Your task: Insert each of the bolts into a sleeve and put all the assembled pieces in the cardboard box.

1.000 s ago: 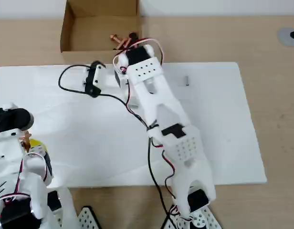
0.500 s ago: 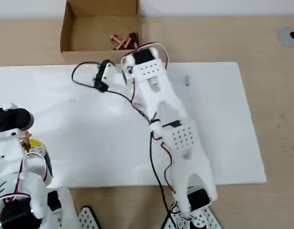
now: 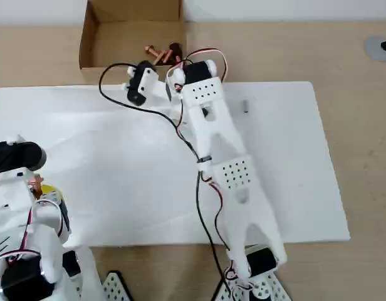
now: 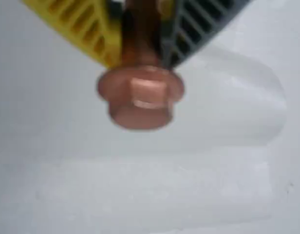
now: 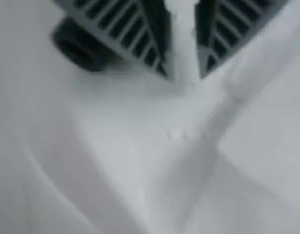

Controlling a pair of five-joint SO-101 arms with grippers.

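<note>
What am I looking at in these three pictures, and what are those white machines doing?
Two white robot arms sit at a table. The overhead picture shows both: the left arm, folded near its base, and the right arm, stretched over a white sheet towards a cardboard box holding copper bolts. The other two pictures come from cameras on each wrist. The left tool grips a copper bolt. The right tool is open and empty, beside a dark tube, probably a sleeve.

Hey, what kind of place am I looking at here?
Probably a hobby or lab robotics bench rather than a factory: two white desktop arms sit at a wooden table over a white mat, with a cardboard box holding copper bolts.
</note>
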